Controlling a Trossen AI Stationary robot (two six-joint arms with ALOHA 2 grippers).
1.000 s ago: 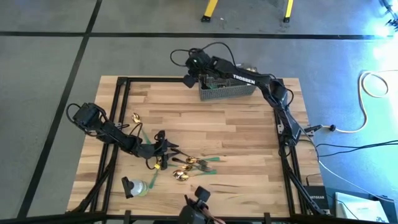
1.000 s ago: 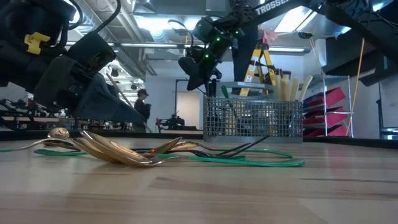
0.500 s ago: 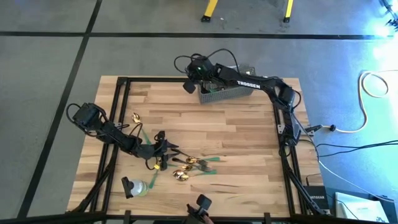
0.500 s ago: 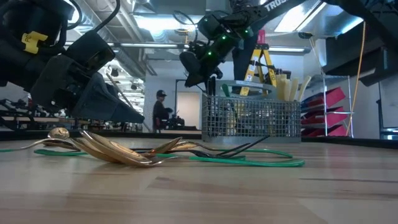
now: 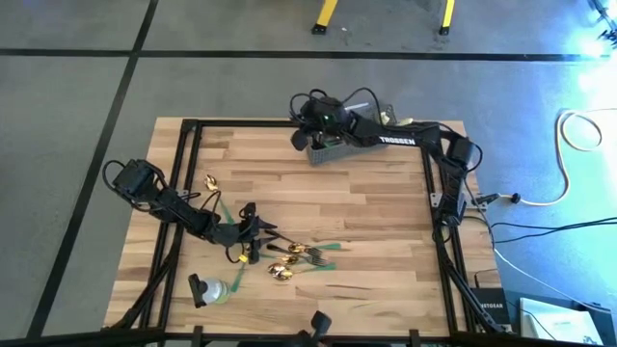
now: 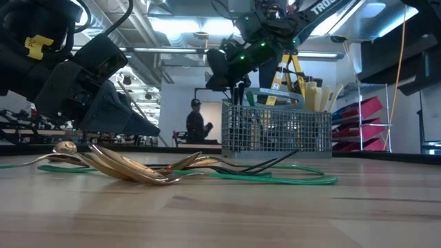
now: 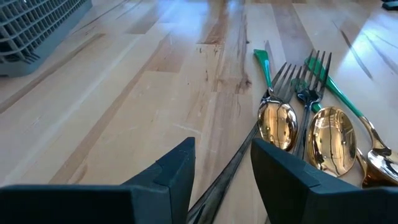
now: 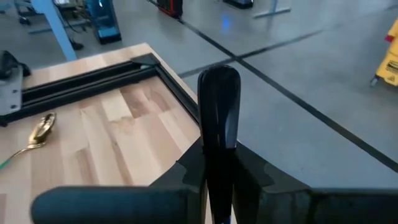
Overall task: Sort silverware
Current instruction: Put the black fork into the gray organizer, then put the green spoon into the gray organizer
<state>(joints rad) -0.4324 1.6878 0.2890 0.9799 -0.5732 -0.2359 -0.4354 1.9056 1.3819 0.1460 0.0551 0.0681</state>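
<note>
Gripping a dark fork handle (image 8: 218, 112), the right tool (image 5: 307, 141) hangs over the mesh basket (image 6: 275, 131); the left tool (image 7: 221, 168), parted, straddles a dark fork (image 7: 239, 165) on the bench (image 5: 366, 222).

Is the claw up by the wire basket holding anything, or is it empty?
Holding something. The right claw is shut on a dark handle that sticks out from between its fingers, above the basket. Which kind of utensil it is, I cannot tell.

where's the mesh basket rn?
High view: the mesh basket sits at the table's far edge, right of centre, under the right pincer.
</note>
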